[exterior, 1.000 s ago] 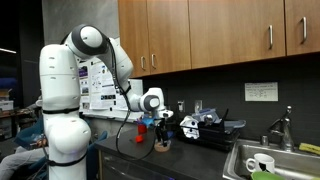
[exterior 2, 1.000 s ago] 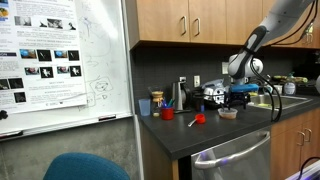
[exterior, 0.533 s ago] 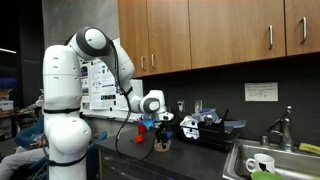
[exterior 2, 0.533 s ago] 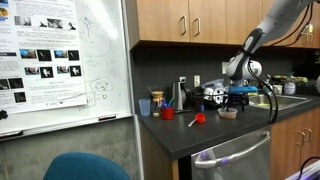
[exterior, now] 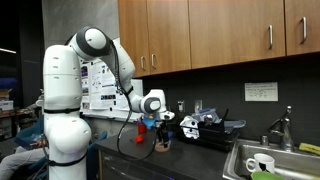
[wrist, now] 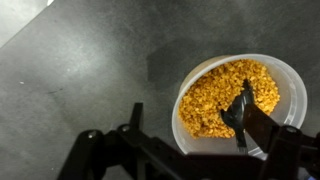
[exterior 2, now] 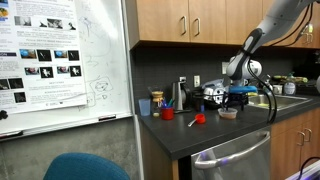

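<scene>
Claw (wrist: 188, 118) spread wide, pinching nothing. Wrist view: it comes in from the bottom edge, with one dark finger (wrist: 240, 105) over the yellow kernels (wrist: 215, 95) and the other finger (wrist: 135, 118) outside the rim, over bare desk (wrist: 80, 80), so the jaws straddle the near wall of the white bowl (wrist: 292, 90). Whether the finger touches the kernels cannot be told. The bowl is round and filled with kernels across most of its floor, and it stands flat on the dark grey desk at the right of the wrist view. In both exterior views the claw (exterior 2: 233, 98) points down, just above the bowl (exterior 2: 228, 114), which stands on the dark desk (exterior 2: 215, 130) below the wooden cabinets (exterior 2: 190, 20). A red cup (exterior 2: 168, 113) stands well apart from the bowl, toward the whiteboard (exterior 2: 100, 70). In an exterior view the claw (exterior: 158, 125) hangs over the bowl (exterior: 161, 146), and a steel sink (exterior: 240, 150) lies well apart along the same desk.
</scene>
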Motion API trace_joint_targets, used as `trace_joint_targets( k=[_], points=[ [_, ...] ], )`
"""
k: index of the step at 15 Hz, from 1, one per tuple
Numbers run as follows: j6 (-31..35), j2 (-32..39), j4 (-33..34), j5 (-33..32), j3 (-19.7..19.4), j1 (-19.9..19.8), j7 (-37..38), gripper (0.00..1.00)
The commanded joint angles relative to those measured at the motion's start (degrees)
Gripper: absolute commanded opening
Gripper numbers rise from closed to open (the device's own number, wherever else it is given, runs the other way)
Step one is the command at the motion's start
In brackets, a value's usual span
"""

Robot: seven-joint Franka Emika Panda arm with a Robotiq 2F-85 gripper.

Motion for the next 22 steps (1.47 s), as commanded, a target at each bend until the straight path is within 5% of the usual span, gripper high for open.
trace_joint_targets(
  k=[1, 22],
  points=[
    [0.95, -0.06, 0.11, 0.09, -0.82, 0.87, -2.13, 1.00],
    [3.90, 0.42, 5.12, -0.02, 1.69, 5.91, -13.19, 1.00]
  ],
)
